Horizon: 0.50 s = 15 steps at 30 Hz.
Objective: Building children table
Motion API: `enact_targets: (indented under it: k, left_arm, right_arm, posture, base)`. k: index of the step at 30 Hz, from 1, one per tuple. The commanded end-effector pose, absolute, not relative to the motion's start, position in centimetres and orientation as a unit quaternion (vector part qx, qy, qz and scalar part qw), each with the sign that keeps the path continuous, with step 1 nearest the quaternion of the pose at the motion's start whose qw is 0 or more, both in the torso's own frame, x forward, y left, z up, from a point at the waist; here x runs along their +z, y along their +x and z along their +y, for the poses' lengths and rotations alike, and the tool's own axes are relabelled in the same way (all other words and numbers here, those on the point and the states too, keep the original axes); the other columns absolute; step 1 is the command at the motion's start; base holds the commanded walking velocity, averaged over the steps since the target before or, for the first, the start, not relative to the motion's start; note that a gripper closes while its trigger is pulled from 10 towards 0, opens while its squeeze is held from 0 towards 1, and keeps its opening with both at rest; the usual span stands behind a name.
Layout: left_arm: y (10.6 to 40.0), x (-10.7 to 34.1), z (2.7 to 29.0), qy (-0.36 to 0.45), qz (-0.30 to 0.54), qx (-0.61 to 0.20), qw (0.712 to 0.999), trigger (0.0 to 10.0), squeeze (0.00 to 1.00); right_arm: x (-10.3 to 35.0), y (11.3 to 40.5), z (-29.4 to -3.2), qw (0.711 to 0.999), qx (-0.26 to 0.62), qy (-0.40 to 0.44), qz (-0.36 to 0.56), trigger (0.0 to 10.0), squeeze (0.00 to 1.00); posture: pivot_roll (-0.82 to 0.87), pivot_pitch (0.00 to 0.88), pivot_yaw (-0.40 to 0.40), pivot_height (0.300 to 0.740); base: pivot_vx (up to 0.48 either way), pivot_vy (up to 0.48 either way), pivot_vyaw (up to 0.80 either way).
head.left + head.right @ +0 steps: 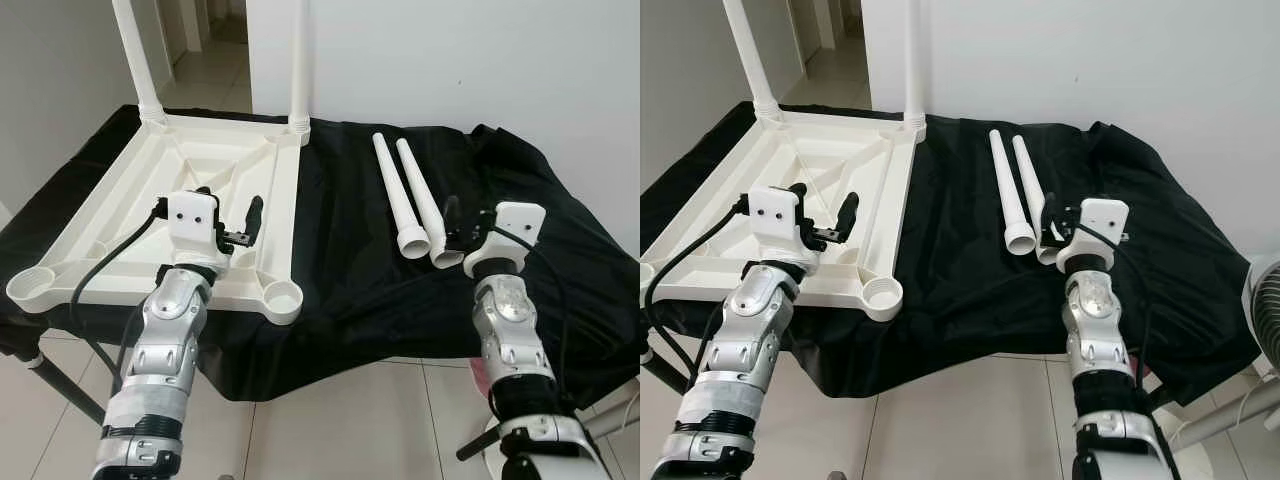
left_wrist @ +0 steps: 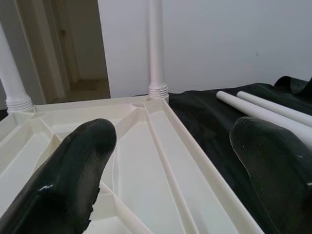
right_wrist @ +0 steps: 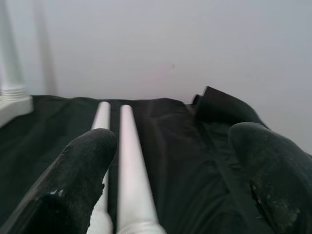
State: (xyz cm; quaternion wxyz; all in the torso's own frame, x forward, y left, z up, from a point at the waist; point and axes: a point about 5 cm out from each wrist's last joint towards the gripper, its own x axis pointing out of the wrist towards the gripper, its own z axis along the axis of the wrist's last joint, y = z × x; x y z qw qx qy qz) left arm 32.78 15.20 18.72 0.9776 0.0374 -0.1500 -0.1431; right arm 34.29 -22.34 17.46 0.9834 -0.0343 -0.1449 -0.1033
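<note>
A white plastic table top (image 1: 120, 205) lies upside down on a black cloth. Two white legs (image 1: 300, 60) stand screwed into its far corners. Its near corner sockets (image 1: 285, 297) hold nothing. Two loose white legs (image 1: 397, 195) lie side by side on the cloth to the right, wide ends toward me. My left gripper (image 1: 232, 208) hovers open above the near right part of the table top, with nothing between its fingers (image 2: 73, 175). My right gripper (image 1: 462, 235) is open at the wide end of the right loose leg (image 3: 131, 180), which lies below its fingers.
The black cloth (image 1: 340, 260) covers a low stand and hangs over its front edge. A white wall rises close behind. A doorway opens at the far left. Part of a white fan (image 1: 1265, 310) stands on the tiled floor at the right.
</note>
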Motion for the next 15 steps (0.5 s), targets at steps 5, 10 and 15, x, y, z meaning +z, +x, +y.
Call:
enact_targets:
  k: [5, 10, 15]
  left_arm:
    - [33.1, 20.1, 14.4, 0.051, -0.16, -0.171, 0.971, 10.0, 0.0]
    - [32.5, 20.8, 14.0, 0.058, -0.156, -0.184, 0.969, 10.0, 0.0]
    - [32.1, 20.5, 14.1, 0.064, -0.143, -0.19, 0.969, 10.0, 0.0]
  right_arm:
    - [18.4, 35.0, -22.9, 0.983, -0.112, -0.029, -0.142, 10.0, 0.0]
    - [19.4, 35.7, -22.8, 0.985, -0.093, -0.019, -0.143, 10.0, 0.0]
    - [19.3, 36.1, -23.0, 0.987, -0.092, -0.016, -0.134, 10.0, 0.0]
  posture:
    - [-0.01, 0.11, -0.056, 0.74]
    - [0.01, 0.228, -0.063, 0.74]
    - [0.02, 0.284, -0.061, 0.74]
  base:
    - [0.0, 0.0, 0.0]
    - [0.0, 0.0, 0.0]
    - [0.0, 0.0, 0.0]
